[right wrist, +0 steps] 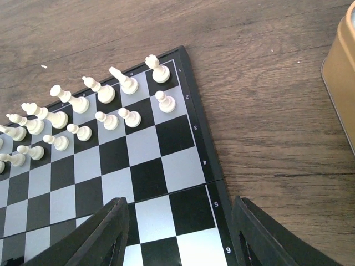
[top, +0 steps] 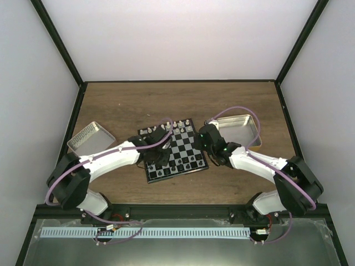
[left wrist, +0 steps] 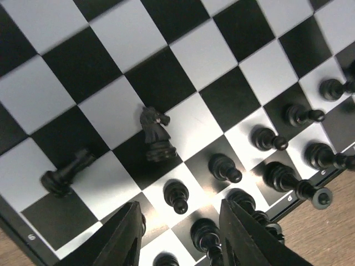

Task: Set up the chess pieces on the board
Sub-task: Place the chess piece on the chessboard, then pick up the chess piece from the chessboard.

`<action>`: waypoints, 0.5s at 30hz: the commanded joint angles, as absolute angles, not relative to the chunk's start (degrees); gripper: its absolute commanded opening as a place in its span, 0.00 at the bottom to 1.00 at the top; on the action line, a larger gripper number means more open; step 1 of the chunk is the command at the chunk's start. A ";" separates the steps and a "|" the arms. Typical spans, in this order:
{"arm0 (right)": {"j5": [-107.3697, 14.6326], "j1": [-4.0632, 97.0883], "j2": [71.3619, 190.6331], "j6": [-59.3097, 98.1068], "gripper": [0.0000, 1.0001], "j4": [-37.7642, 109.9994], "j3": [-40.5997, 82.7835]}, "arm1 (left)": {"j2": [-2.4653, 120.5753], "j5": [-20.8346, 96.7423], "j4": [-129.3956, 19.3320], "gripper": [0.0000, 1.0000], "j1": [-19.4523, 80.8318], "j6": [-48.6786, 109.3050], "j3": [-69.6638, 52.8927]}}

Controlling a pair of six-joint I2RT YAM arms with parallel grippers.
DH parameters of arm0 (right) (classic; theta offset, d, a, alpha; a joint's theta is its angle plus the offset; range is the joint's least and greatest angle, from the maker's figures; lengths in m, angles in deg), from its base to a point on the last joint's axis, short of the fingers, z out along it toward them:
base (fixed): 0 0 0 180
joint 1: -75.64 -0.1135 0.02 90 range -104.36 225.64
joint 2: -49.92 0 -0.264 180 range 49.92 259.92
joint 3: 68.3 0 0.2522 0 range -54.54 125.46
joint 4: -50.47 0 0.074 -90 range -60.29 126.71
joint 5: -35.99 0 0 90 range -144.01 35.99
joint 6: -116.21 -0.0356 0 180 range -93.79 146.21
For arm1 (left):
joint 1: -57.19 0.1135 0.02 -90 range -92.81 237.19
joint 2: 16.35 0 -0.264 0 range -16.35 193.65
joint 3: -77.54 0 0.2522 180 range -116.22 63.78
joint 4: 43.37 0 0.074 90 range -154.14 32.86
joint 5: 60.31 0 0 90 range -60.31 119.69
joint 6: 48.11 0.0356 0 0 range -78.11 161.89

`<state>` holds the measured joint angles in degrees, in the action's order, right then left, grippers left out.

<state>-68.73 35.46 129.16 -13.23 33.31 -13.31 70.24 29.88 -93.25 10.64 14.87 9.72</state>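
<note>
One toppled black piece (left wrist: pixel 66 172) lies at ten o'clock of the open, empty left hand (left wrist: pixel 180 238), whose reach may knock the knight (left wrist: pixel 155 136).

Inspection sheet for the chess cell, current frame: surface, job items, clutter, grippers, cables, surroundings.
Surface: wooden table, no spills seen.
Job's things: chessboard mid-table; black chess pieces ranked along its near edge; black knight alone ahead of them; two black pieces apparently tipped over.
Clutter: white pieces ranked along the far edge; left metal tin and right metal tin flank the board.
Grippers: left gripper open above the black ranks; right gripper open, empty, above bare squares.
Cables: purple cables run along both arms.
Surroundings: white enclosure walls, dark frame.
</note>
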 commanded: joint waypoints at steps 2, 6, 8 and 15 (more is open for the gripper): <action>-68.09 35.91 130.02 -12.62 0.53 33.42 -10.74 | 67.71 25.07 -92.00 0.42 10.70 13.08 9.20; -68.19 35.91 129.96 -12.98 0.53 33.24 -11.03 | 70.39 24.34 -90.61 0.42 10.78 12.42 8.59; -68.29 35.91 129.86 -12.99 0.53 33.14 -11.24 | 72.21 24.14 -90.48 0.42 10.78 12.51 7.36; -68.37 35.91 129.55 -12.90 0.53 33.19 -11.74 | 77.34 25.23 -89.78 0.42 11.78 13.87 4.74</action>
